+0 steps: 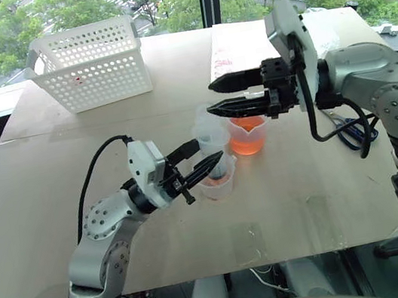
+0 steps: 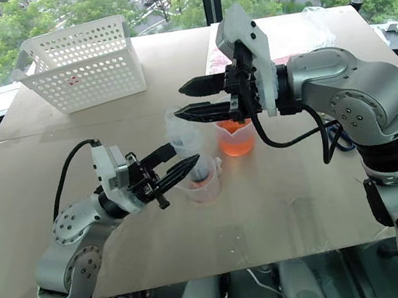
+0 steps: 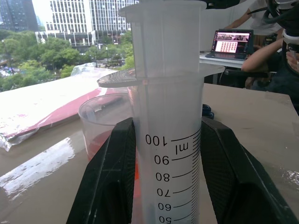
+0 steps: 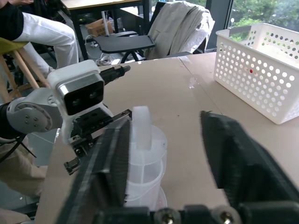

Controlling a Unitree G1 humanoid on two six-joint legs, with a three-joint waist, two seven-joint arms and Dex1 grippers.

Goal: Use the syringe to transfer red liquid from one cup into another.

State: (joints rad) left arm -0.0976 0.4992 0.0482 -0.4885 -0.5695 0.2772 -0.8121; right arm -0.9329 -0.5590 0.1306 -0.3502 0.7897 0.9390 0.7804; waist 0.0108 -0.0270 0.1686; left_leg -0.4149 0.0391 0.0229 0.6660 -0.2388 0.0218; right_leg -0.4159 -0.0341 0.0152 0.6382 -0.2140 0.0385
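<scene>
Upright over the smaller beaker [image 1: 218,180], the syringe [image 1: 211,141] is held by its barrel in the left claw [image 1: 202,159], whose two black fingers are clamped on either side of the printed scale just beneath the finger flange, as seen in the left wrist view. The barrel's lower end is seen inside the smaller beaker, where a little red liquid [image 1: 217,183] lies at the bottom. Just behind it stands the taller beaker [image 1: 248,135], partly filled with the same orange-red liquid. Both cups rest on the counter [image 1: 320,190], well apart from the white perforated basket [image 1: 91,63] at the far corner.

The right claw [image 1: 215,96] is poised level at the syringe's white plunger end [image 4: 141,127], its fingers parted to a moderate gap and closing with the plunger end between them. A grasp of the plunger is judged to be the step in hand.

Trouble could come from a misaligned closure: if only the edge of the plunger end is caught, the syringe could be levered sideways in the left claw and the light smaller beaker tipped. A plunger driven too fast could also send liquid splashing over the rim.
</scene>
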